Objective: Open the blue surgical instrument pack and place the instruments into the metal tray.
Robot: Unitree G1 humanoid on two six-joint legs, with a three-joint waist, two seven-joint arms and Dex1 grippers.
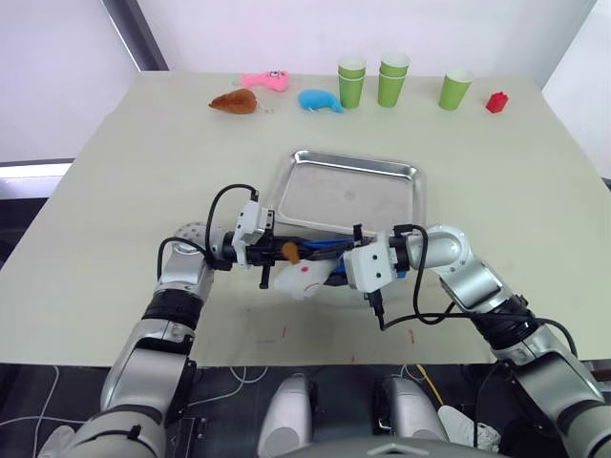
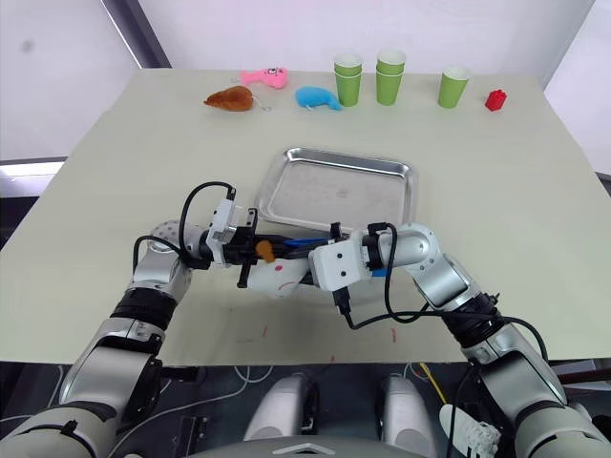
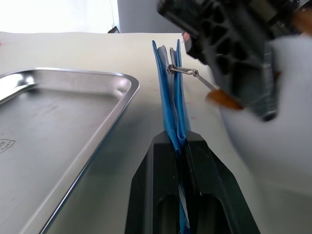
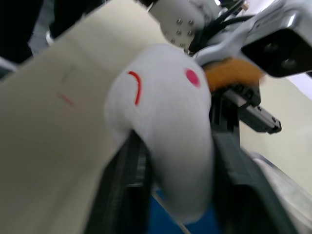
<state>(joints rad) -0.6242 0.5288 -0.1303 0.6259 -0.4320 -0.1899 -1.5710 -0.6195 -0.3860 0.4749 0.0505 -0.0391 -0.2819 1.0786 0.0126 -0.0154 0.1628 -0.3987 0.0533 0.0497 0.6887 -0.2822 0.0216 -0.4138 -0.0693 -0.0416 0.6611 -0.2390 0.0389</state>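
Observation:
The blue surgical instrument pack stands on edge just in front of the metal tray, which has nothing in it. My left gripper is shut on the pack's blue fabric edge. A zipper pull on the pack leads to an orange tab and a white plush toy with a red smile. My right gripper is opening around that white plush toy, right beside the left gripper. The instruments are hidden.
Along the table's far edge stand three green cup stacks, a red block, and brown, pink and blue plush toys. The table's front edge runs close under both arms.

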